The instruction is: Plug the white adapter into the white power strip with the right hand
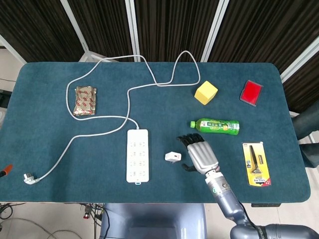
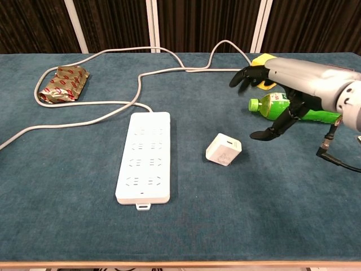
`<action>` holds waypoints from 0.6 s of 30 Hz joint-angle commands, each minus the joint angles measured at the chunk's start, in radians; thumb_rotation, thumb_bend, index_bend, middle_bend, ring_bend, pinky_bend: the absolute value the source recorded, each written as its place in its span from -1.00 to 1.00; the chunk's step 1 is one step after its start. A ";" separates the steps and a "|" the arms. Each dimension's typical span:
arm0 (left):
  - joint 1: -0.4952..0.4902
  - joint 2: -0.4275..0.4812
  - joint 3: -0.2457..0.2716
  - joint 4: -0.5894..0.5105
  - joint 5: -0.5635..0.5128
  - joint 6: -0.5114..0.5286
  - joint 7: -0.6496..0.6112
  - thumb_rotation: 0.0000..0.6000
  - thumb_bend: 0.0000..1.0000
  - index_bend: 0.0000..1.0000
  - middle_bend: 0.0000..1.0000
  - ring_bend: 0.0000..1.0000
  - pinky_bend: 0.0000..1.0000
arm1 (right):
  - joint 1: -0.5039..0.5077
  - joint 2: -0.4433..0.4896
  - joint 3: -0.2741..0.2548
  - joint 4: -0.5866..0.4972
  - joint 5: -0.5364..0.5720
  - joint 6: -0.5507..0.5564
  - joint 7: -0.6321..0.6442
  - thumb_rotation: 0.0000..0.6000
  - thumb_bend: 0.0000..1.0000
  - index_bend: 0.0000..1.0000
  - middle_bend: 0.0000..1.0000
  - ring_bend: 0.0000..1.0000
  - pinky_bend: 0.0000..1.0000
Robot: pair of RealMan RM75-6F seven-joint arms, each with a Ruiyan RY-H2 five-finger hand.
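The white adapter (image 1: 173,157) (image 2: 223,150) lies loose on the blue table, a short way right of the white power strip (image 1: 137,155) (image 2: 144,156). My right hand (image 1: 199,153) (image 2: 271,93) hovers above the table just right of the adapter, fingers spread and holding nothing. It does not touch the adapter. In the chest view the hand is raised in front of the green bottle (image 2: 293,106). The left hand appears in neither view.
The strip's cable (image 1: 149,74) loops across the back of the table to a plug (image 1: 30,178) at front left. A green bottle (image 1: 215,126), yellow cube (image 1: 206,92), red box (image 1: 251,92), razor pack (image 1: 256,164) and snack packet (image 1: 85,100) lie around.
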 commanded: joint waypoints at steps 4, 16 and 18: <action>0.000 0.000 0.000 0.000 0.000 0.000 0.001 1.00 -0.86 -0.78 -1.00 -1.00 -1.00 | 0.046 -0.033 0.025 0.027 0.093 -0.002 -0.060 1.00 -0.44 -0.71 -0.76 -0.76 -0.85; -0.001 -0.001 -0.001 0.001 -0.005 -0.003 0.004 1.00 -0.86 -0.78 -1.00 -1.00 -1.00 | 0.116 -0.137 0.029 0.098 0.223 0.017 -0.164 1.00 -0.44 -0.57 -0.51 -0.46 -0.74; -0.001 -0.001 -0.001 0.001 -0.006 -0.005 0.005 1.00 -0.86 -0.78 -1.00 -1.00 -1.00 | 0.125 -0.151 0.030 0.093 0.261 0.018 -0.178 1.00 -0.44 -0.57 -0.50 -0.46 -0.73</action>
